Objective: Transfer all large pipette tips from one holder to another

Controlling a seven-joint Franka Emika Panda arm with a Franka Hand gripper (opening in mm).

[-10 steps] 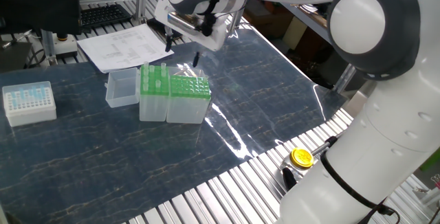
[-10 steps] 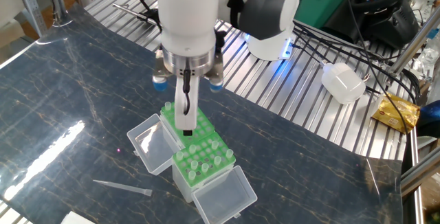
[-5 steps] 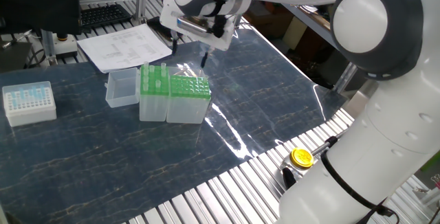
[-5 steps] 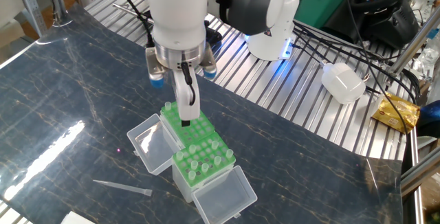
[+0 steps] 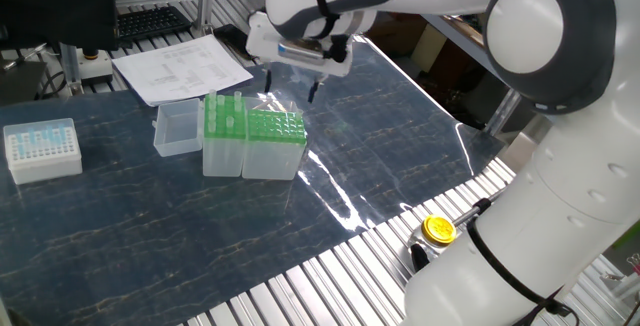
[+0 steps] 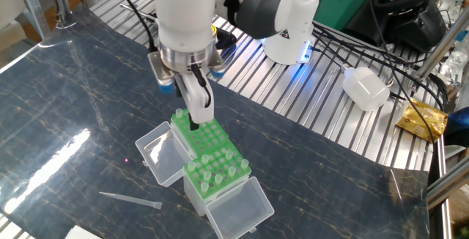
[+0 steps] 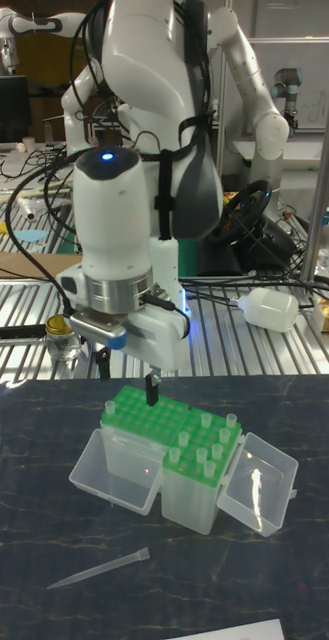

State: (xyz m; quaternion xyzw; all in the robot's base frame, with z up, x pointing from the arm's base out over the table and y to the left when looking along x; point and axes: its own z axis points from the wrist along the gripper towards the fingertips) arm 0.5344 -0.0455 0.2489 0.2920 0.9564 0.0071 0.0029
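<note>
Dark marbled tabletop [image 5: 150, 226] on slatted metal bench [image 6: 308, 114]

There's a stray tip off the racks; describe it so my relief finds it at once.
Start at the pair of green-topped boxes mid-table. On the dark tabletop beyond them, away from the robot's base, lies one long translucent tip. It alone lies flat; the other tips stand upright in the boxes.

a robotics lab: the pipette tip boxes [image 5: 245, 141] stand on a table [image 5: 330, 146] with aluminium slats, cables [image 6: 388, 19] and a second robot arm [image 7: 246, 75] lie behind the table.
</note>
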